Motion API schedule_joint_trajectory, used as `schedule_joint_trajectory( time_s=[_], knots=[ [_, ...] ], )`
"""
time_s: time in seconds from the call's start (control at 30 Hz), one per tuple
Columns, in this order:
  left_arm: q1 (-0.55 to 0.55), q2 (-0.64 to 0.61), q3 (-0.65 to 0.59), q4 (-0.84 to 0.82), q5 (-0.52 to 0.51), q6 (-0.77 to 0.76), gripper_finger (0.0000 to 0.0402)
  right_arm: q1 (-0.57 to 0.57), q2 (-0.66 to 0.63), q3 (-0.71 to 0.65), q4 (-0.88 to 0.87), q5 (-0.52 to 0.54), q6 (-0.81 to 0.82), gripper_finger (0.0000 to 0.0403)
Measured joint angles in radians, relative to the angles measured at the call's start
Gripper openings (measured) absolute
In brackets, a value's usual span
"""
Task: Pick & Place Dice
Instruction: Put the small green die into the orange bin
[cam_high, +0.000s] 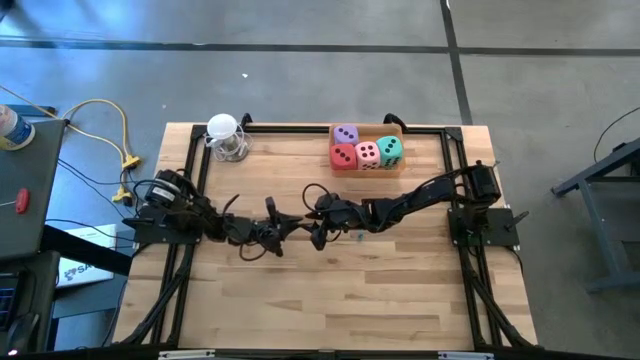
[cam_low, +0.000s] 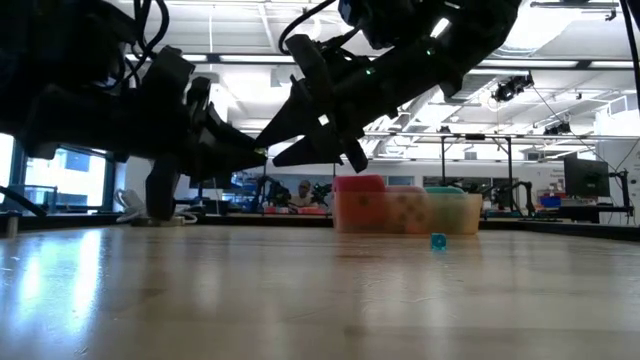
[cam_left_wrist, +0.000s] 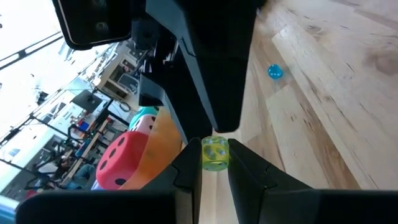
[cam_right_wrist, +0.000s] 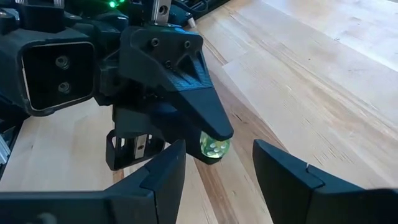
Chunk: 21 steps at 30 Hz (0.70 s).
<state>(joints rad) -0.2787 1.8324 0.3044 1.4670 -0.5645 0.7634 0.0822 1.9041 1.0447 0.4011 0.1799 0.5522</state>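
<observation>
Nearest to my camera is the wooden desk, and both arms meet above its middle. The left end effector has its fingers pressed on a small yellow-green translucent die, which it holds well above the desk surface. The right end effector faces it, with fingers spread on both sides of this small die, not touching it as far as I can see. At the far edge of the desk sits a shallow box with four large dice inside: purple die, red die, pink die and teal-green die. A tiny blue die lies on the desk, near the right arm.
</observation>
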Motion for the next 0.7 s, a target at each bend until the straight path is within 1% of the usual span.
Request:
schedule_joint_trajectory(
  time_s=[0.13, 0.7],
  knots=[
    [0.004, 0.0, 0.013, 0.0, 0.02, 0.007, 0.0051, 0.0, 0.0, 0.0, 0.0, 0.0, 0.0, 0.0179],
    [0.004, 0.0, 0.015, -0.004, 0.023, -0.009, 0.0051, 0.0, 0.001, 0.0, 0.0, 0.025, -0.003, 0.0179]
  ],
)
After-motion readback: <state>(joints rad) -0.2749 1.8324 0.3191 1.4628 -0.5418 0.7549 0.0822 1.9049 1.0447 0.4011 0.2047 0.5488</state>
